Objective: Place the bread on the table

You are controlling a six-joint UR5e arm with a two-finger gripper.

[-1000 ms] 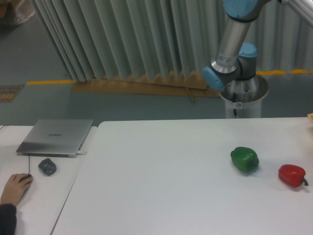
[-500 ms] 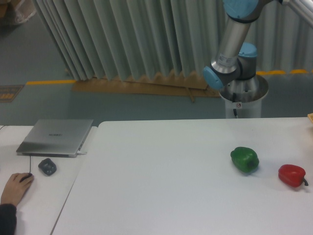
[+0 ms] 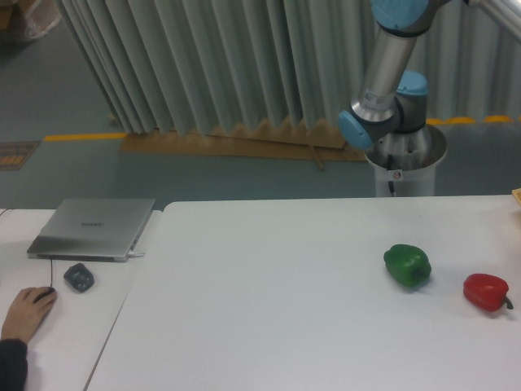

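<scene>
- Far left: a hand [image 3: 24,310] on a mouse, a small dark lump [image 3: 79,278] just beside it, and a closed silver laptop [image 3: 94,228] on the smaller desk [image 3: 65,342].
- Middle: big white surface [image 3: 269,301], rounded corner near the laptop.
- Right side: green pepper [image 3: 407,265], then red pepper [image 3: 486,291] nearby, not touching.
- Behind: robot arm [image 3: 387,73] on its base; fingers out of frame, so can't tell their state.
- Bread: nowhere in view, except maybe a tan sliver [image 3: 516,194] at the right edge.
</scene>
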